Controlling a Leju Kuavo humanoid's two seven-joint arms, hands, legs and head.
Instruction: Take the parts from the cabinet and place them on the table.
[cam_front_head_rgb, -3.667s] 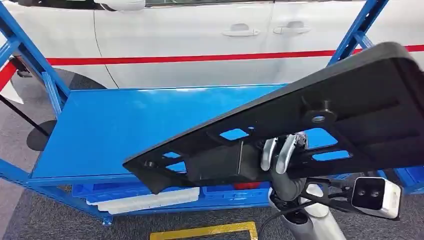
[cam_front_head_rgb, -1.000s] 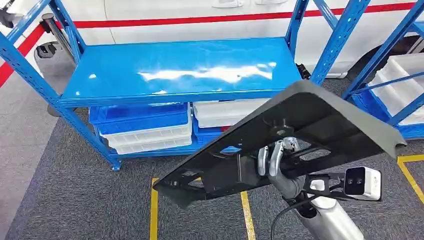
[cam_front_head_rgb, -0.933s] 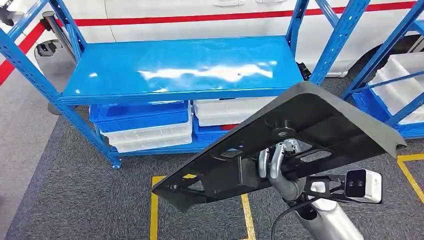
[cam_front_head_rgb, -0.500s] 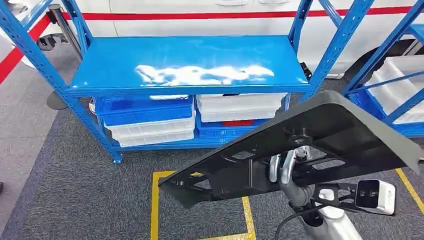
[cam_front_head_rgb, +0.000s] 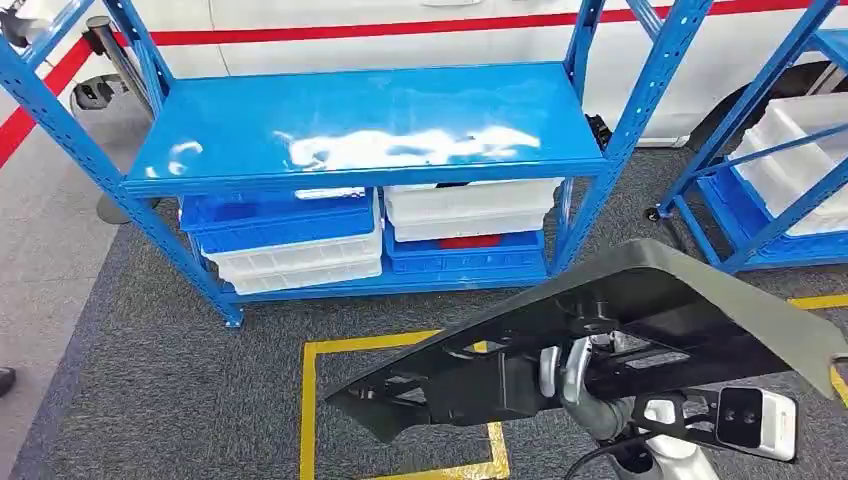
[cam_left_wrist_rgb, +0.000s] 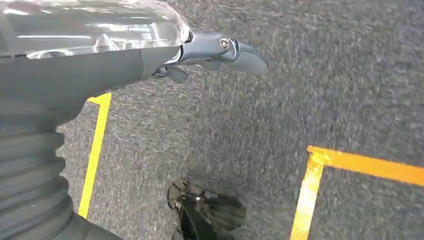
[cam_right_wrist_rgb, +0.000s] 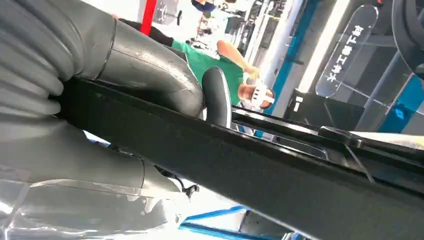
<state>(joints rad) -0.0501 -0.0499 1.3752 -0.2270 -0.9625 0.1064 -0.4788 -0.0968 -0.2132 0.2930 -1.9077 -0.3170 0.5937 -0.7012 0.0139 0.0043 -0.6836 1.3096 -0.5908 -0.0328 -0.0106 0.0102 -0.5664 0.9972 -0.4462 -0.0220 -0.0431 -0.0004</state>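
Though tilted and partly out of frame at the lower right of the head view, clearly visible: a large flat black panel part (cam_front_head_rgb: 690, 300), matte, with rounded corners, a raised edge lip, several cut-out openings and a boxy block on its underside. Held aloft over the grey carpet (cam_front_head_rgb: 150, 400), near corner dipping toward the yellow floor marking (cam_front_head_rgb: 310, 400), far corner raised toward the right. Gripped from beneath by the right hand (cam_front_head_rgb: 565, 370), silvery fingers (cam_front_head_rgb: 548, 368) curled up through one of the openings and clenched on the panel; from the right wrist view, the same black edge (cam_right_wrist_rgb: 260, 170) crossing the frame with the thick grey thumb (cam_right_wrist_rgb: 150, 75) pressed on one face and a dark finger (cam_right_wrist_rgb: 217, 97) hooked over it. Mounted just below the panel, a small white wrist camera (cam_front_head_rgb: 757, 422).

Hanging at the side, the left hand (cam_left_wrist_rgb: 220, 52), grasping nothing, dark fingers loosely extended above the carpet and yellow lines.

Farther out, a blue steel rack (cam_front_head_rgb: 360, 130) with a bare glossy top shelf and, below, stacked blue and white plastic bins (cam_front_head_rgb: 290, 245). Off to the right, a second blue rack (cam_front_head_rgb: 790, 180) carrying white trays. Behind both, a white car body with a red barrier belt stretched in front of it.
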